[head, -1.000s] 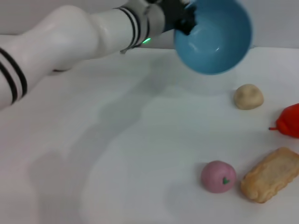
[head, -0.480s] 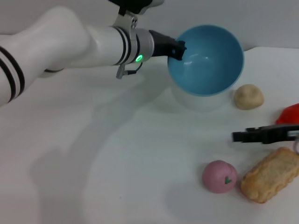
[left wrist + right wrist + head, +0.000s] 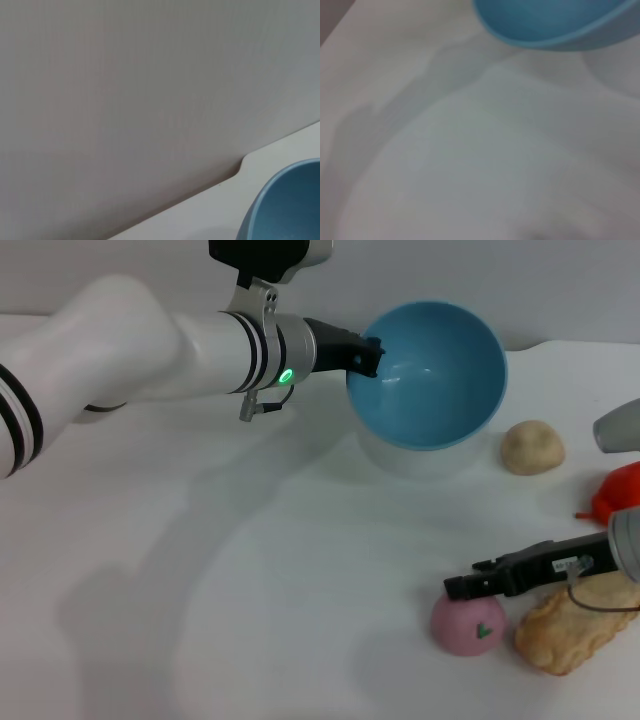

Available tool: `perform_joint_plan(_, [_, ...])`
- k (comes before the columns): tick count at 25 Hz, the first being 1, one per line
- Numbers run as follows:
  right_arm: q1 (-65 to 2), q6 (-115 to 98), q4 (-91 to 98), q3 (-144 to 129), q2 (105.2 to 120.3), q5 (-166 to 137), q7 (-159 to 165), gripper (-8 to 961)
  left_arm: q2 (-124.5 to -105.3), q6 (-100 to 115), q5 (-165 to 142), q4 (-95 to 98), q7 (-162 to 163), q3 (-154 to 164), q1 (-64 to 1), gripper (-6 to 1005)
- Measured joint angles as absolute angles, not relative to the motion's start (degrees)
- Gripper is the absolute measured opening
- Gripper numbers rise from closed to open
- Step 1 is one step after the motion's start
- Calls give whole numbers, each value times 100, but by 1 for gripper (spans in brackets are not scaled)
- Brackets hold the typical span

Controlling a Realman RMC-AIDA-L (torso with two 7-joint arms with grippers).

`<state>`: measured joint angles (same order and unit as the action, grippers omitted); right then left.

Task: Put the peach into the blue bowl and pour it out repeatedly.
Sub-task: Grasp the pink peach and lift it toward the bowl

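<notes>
The blue bowl (image 3: 430,375) is empty and tilted with its opening towards me, low over the back of the table. My left gripper (image 3: 365,353) is shut on its left rim. The bowl's edge also shows in the left wrist view (image 3: 287,210) and the right wrist view (image 3: 555,20). The pink peach (image 3: 466,626) lies on the table at the front right. My right gripper (image 3: 458,588) reaches in from the right, and its dark tip is just above the peach's top left.
A beige lumpy ball (image 3: 532,447) lies right of the bowl. A red item (image 3: 620,498) sits at the right edge. A tan bread-like piece (image 3: 580,620) lies close beside the peach on its right. The white table (image 3: 250,590) extends left.
The left arm has brought the bowl down from a raised, tipped pose to low over the table. The right gripper has entered from the right and reached the peach, which has stayed in place.
</notes>
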<state>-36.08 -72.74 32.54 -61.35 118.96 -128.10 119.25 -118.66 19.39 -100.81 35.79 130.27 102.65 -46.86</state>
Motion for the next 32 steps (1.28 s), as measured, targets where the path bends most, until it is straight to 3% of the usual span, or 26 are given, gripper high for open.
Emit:
perform_joint_plan(21, [-3606,-7647,3181,-6561,11863,-12598,12243,632,-11856,1939,-10077,3604,13034,10292,-4605,-1])
perform_joint_plan(32, [-3565,-7612,3321,-6671,11875,-12785,12254,384,-11870,1945,-10072,3609,13035,10297,-4596,-2])
